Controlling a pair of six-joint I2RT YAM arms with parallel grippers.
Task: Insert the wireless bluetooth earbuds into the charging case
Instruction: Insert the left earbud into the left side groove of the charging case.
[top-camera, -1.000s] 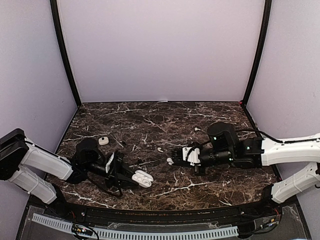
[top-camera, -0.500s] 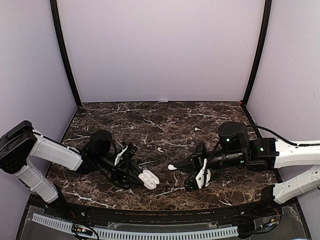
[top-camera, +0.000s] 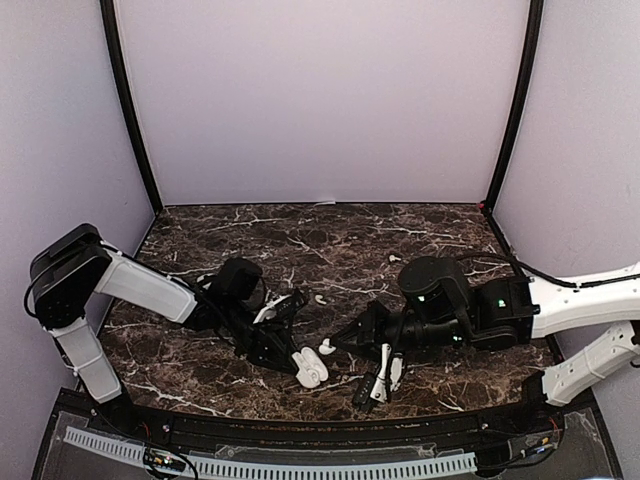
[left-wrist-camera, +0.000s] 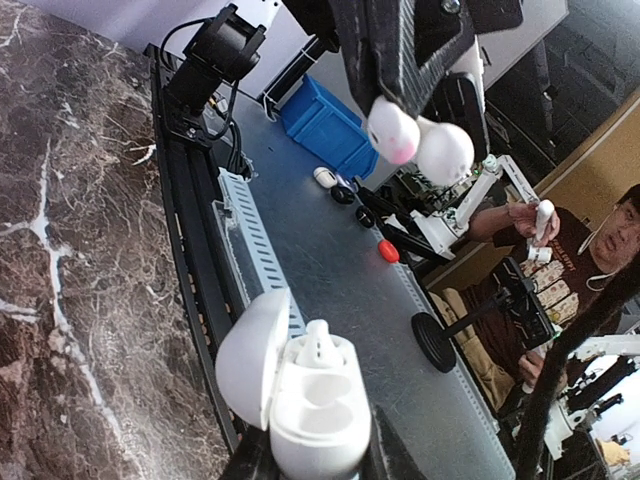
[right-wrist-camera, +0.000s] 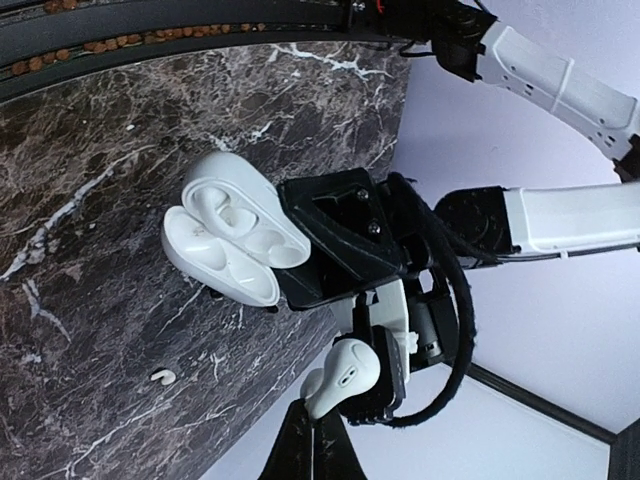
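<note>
Marble tabletop (top-camera: 200, 235), left jaws clamped on open charging case (top-camera: 310, 367), right jaws pinching earbud (right-wrist-camera: 340, 375), loose earbud (top-camera: 320, 299) lying beyond

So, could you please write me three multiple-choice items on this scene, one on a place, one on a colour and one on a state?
1. What holds the charging case?
A. the left gripper
B. the right gripper
C. nothing, it lies loose

2. What colour is the charging case?
A. black
B. blue
C. white

3. What state is the right gripper in?
A. open and empty
B. shut on an earbud
C. shut on the charging case

Answers:
1 A: in the left wrist view, its fingers clamp the base of the case.
2 C: the body and the open lid are both white.
3 B: in the right wrist view, its fingers pinch a white earbud beside the case.
</note>
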